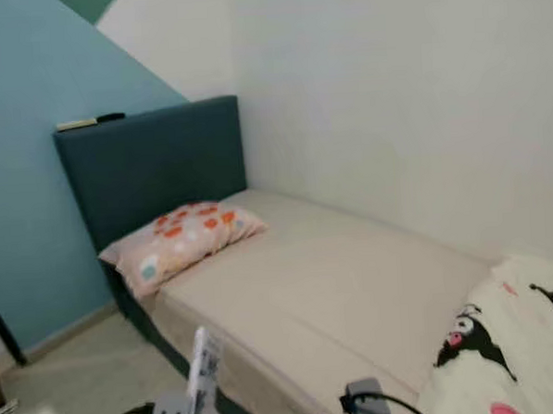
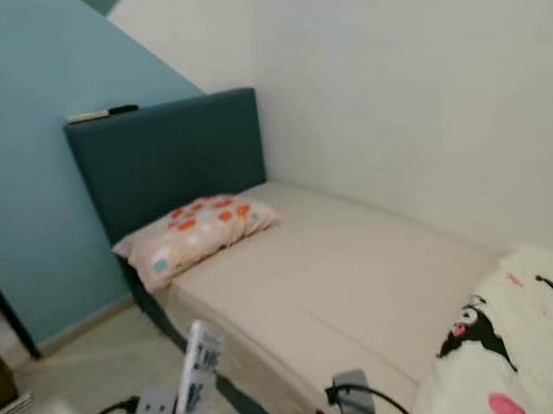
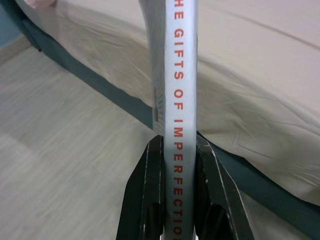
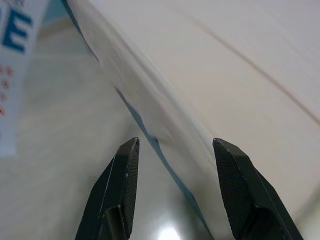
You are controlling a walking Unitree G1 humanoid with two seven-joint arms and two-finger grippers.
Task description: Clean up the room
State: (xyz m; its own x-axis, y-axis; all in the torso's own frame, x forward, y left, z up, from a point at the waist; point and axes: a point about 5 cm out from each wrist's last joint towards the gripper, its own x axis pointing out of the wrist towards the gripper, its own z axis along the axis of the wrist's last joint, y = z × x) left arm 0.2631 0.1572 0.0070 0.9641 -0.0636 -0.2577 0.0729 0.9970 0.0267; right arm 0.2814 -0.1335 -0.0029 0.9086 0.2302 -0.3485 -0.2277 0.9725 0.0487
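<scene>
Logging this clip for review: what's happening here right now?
The robot stands by a bed in a bedroom. Its left pincer is shut on a book, held upright beside the mattress edge. The right pincer is open and holds nothing. A spotted pillow lies at the headboard.

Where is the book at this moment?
The book stands upright, clamped in the left tool, low on the left in the eye views, over the floor beside the bed.
</scene>
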